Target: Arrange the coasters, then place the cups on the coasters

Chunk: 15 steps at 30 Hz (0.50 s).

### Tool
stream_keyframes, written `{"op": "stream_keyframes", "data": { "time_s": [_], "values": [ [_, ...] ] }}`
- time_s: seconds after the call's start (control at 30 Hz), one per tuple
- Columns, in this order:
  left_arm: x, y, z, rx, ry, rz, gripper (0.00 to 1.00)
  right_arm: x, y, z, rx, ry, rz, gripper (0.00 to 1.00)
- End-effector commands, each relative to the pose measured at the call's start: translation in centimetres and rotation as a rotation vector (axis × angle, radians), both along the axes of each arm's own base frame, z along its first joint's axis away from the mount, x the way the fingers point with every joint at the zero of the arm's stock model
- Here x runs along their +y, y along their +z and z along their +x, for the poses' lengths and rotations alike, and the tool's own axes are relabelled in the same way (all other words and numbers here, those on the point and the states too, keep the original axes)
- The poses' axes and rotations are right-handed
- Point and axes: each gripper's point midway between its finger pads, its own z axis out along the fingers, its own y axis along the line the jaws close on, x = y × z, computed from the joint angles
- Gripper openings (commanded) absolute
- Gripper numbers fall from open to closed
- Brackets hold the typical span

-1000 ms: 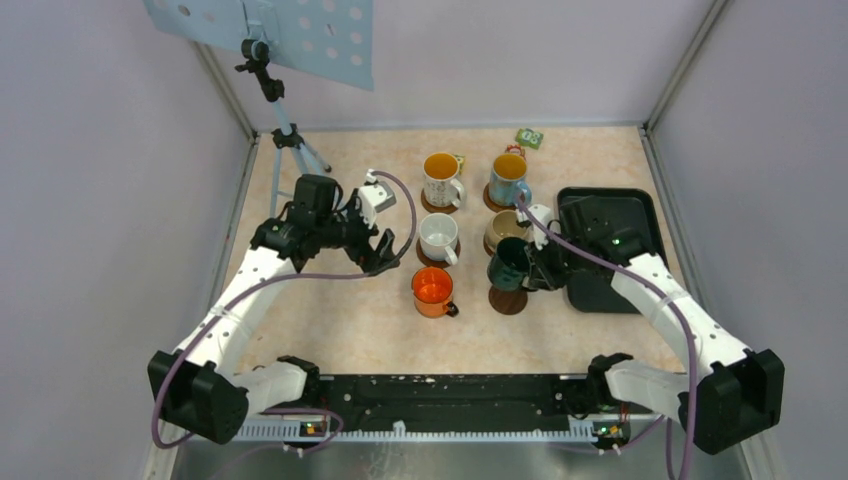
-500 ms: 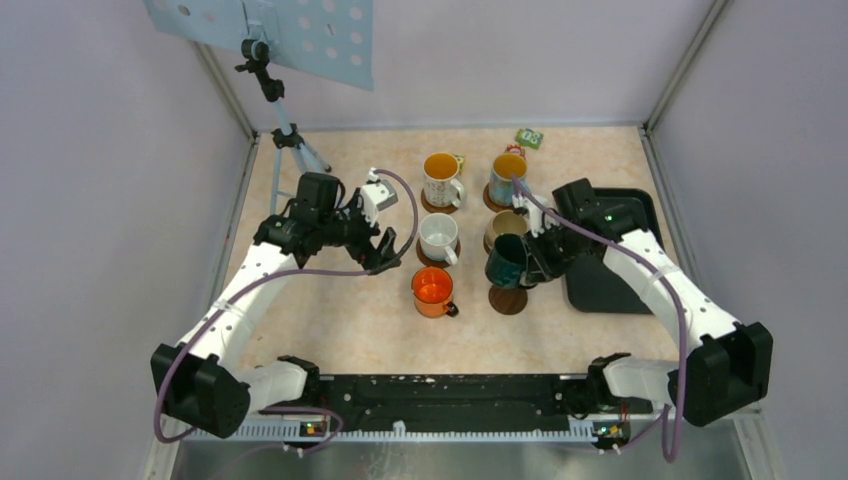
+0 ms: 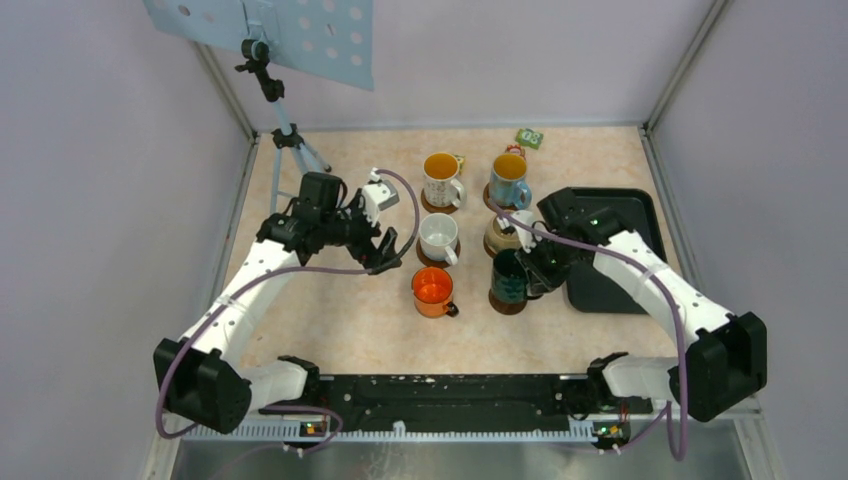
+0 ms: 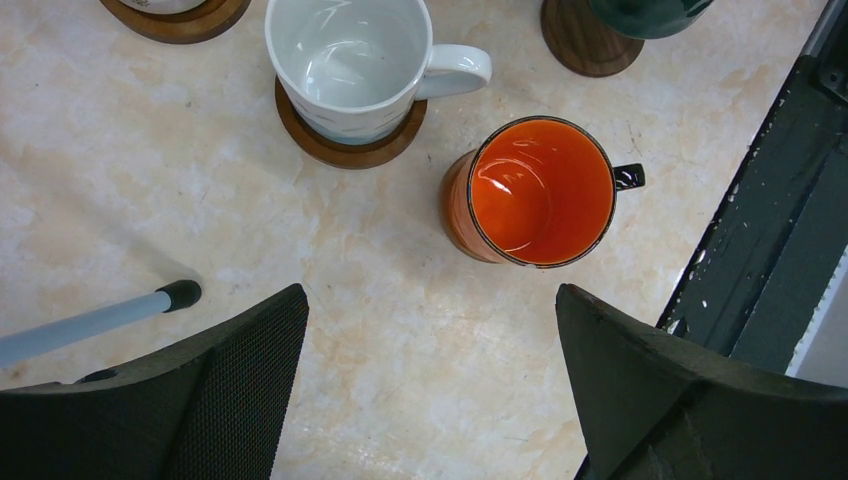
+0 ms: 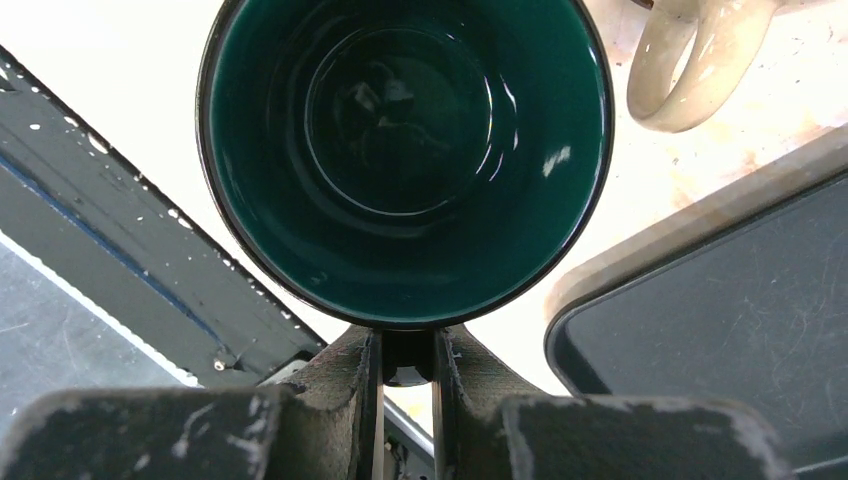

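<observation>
Right claw (image 5: 405,352) clamps the empty dark green mug's (image 5: 400,150) handle, centre frame; left claw (image 4: 428,305) gapes near the empty orange mug (image 4: 535,190).

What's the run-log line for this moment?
right gripper: shut on handle | green mug: over coaster, not released | left gripper: open, near orange mug

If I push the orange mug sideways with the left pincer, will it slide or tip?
The orange mug looks glossy-glazed, so it is probably hard, brittle and slippery. It stands empty, so it is likely light. A push near the rim may tip it, while a low push likely slides it across the smooth table.
</observation>
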Motion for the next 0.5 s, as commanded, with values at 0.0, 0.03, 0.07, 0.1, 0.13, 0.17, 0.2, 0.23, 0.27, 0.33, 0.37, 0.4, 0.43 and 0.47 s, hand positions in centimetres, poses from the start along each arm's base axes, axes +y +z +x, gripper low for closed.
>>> {"op": "stream_keyframes", "data": {
  "time_s": [0.0, 0.03, 0.07, 0.1, 0.13, 0.17, 0.2, 0.23, 0.27, 0.33, 0.37, 0.4, 0.43, 0.47],
  "values": [
    [-0.6, 1.7, 0.8, -0.042, -0.014, -0.031, 0.99, 0.7, 0.9, 2.0, -0.120, 0.014, 0.008, 0.00],
    [-0.6, 1.7, 0.9, -0.043, -0.014, -0.030, 0.99, 0.6, 0.6, 1.9, -0.108, 0.026, -0.010, 0.00],
    [-0.6, 1.7, 0.9, -0.044, -0.013, -0.029, 0.99, 0.4, 0.2, 1.8, -0.097, 0.037, -0.032, 0.00],
    [-0.6, 1.8, 0.9, -0.046, -0.013, -0.029, 0.99, 0.2, -0.1, 1.8, -0.087, 0.042, -0.049, 0.00],
    [-0.6, 1.7, 0.9, -0.046, -0.012, -0.028, 0.99, 0.1, -0.2, 1.8, -0.081, 0.048, -0.057, 0.00],
    [-0.6, 1.7, 0.9, -0.047, -0.013, -0.029, 0.99, 0.1, -0.3, 1.8, -0.079, 0.053, -0.061, 0.00],
    [-0.6, 1.7, 0.9, -0.047, -0.013, -0.029, 0.99, 0.2, -0.4, 1.9, -0.080, 0.056, -0.062, 0.00],
    [-0.6, 1.7, 1.0, -0.045, -0.014, -0.030, 0.99, 0.2, -0.5, 2.0, -0.086, 0.060, -0.064, 0.00],
    [-0.6, 1.7, 1.0, -0.045, -0.013, -0.031, 0.99, 0.2, -0.7, 2.1, -0.088, 0.064, -0.063, 0.00],
    [-0.7, 1.7, 1.0, -0.043, -0.014, -0.031, 0.99, 0.4, -0.9, 2.3, -0.086, 0.066, -0.061, 0.00],
    [-0.6, 1.6, 1.1, -0.044, -0.014, -0.030, 0.99, 0.4, -1.1, 2.3, -0.083, 0.066, -0.061, 0.00],
    [-0.6, 1.7, 1.1, -0.046, -0.014, -0.030, 0.99, 0.4, -1.4, 2.3, -0.076, 0.062, -0.064, 0.00],
    [-0.6, 1.7, 1.1, -0.048, -0.014, -0.029, 0.99, 0.5, -1.6, 2.3, -0.069, 0.061, -0.066, 0.00],
    [-0.6, 1.7, 1.1, -0.049, -0.015, -0.029, 0.99, 0.5, -1.7, 2.3, -0.066, 0.061, -0.064, 0.00]
  ]
}}
